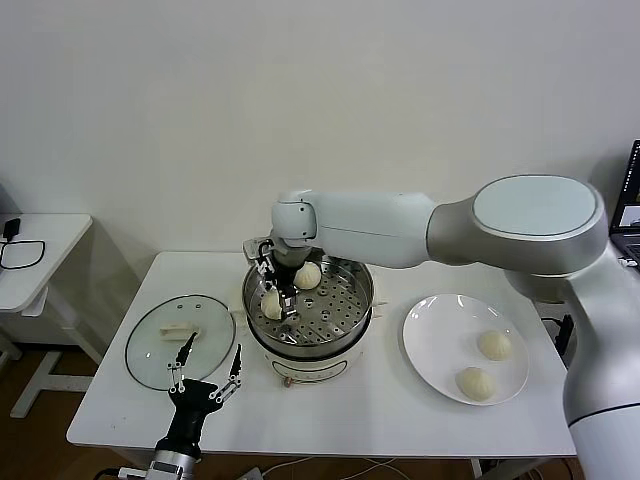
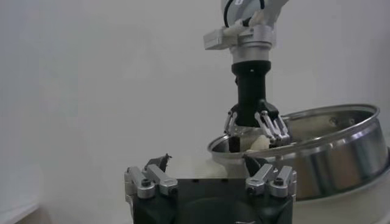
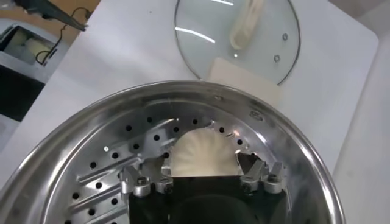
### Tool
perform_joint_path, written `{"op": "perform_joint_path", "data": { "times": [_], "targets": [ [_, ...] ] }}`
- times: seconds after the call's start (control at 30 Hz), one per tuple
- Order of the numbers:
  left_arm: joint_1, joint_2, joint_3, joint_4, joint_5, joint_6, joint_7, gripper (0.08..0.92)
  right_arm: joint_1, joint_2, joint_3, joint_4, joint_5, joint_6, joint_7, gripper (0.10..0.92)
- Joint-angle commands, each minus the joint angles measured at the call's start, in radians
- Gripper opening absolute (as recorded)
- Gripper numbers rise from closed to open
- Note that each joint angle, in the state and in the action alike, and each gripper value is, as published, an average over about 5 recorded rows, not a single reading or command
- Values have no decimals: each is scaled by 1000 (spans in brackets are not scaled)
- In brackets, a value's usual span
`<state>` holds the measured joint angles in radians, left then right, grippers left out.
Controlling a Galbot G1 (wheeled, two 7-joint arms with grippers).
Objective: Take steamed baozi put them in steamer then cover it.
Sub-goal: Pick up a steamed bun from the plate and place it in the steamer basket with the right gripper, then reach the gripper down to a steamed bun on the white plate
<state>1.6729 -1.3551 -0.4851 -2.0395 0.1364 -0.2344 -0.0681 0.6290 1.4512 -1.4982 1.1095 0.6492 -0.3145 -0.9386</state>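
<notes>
A white surface (image 1: 400, 400) stands against a pale wall. The right wrist view shows the right claw (image 3: 207, 161) apart, straddling a baozi (image 3: 204, 155); the left claw (image 1: 208, 375) is apart too.

Four small round cream-white pleated dough buns are in view: two inside the one round shiny stainless-steel steamer (image 1: 340, 325), at (image 1: 308, 275) and (image 1: 270, 305), and two on the one flat round white plate (image 1: 430, 340), at (image 1: 494, 345) and (image 1: 475, 383). There is one round clear glass lid with a white handle (image 1: 180, 340). Two white desks show: the main desk (image 1: 380, 420) and a second desk (image 1: 40, 250). Two robot claws are visible, the left claw (image 1: 207, 372) and the right claw (image 1: 280, 295).
</notes>
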Motion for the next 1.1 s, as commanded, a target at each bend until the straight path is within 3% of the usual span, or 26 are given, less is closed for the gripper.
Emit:
{"op": "perform_joint_path", "data": {
  "times": [0.03,0.23,0.5,0.77,1.1],
  "targets": [
    [0,0,0,-4,1,2,1,823,74,-195,68,156,-31,5,-49,822],
    [5,-1,1,-6,6,0,1,823,135,-479,141,259,-183,91,-244,823],
    [11,-1,4,-7,16,-1,1,823,89,-769,159,270,-337,202,-440,823],
    [12,-5,7,-4,21,-1,1,823,-106,-884,142,248,-473,260,-429,823],
    [17,-4,-2,-6,20,-2,1,823,-325,-898,237,200,-546,274,-377,823]
  ]
}}
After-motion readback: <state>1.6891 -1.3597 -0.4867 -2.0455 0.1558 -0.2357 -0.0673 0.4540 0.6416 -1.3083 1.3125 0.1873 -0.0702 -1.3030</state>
